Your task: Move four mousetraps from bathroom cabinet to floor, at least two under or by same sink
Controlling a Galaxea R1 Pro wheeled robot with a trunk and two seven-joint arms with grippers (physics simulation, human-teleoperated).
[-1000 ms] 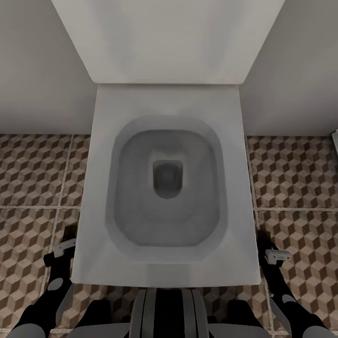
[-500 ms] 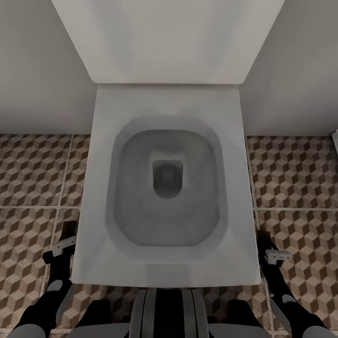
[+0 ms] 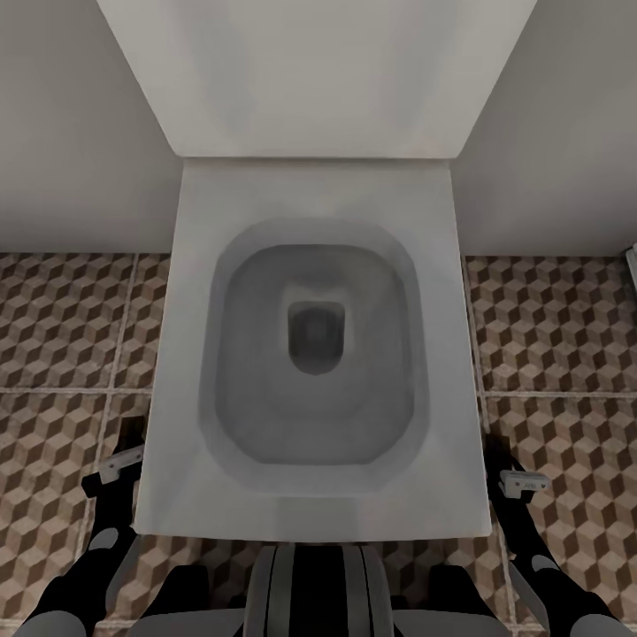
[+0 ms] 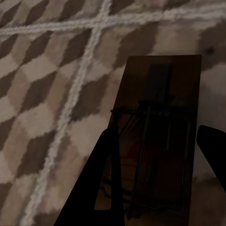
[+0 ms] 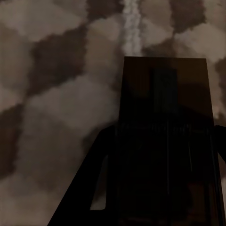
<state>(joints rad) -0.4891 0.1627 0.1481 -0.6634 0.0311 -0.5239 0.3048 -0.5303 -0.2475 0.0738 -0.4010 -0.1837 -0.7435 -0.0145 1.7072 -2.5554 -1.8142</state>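
Observation:
One mousetrap [image 4: 160,94], a brown wooden board with a dark spring, is held above the cube-patterned bathroom floor [image 3: 62,336] between the fingers of my left gripper [image 4: 157,134]. That gripper is closed on the board. My right gripper [image 5: 165,129] is shut on a second mousetrap [image 5: 165,89], held just above the tiles. In the head view the left gripper [image 3: 129,438] and the right gripper [image 3: 497,449] hang low on either side of a toilet. The cabinet and the bathroom sink are out of view.
A white toilet [image 3: 318,190] with its lid up stands straight ahead against the pale wall [image 3: 548,133], between my two arms. Patterned tiles stretch out to both sides. A sliver of some white object [image 3: 632,265] shows at the far right edge.
My left arm has shifted slightly. The right arm and the camera have not moved.

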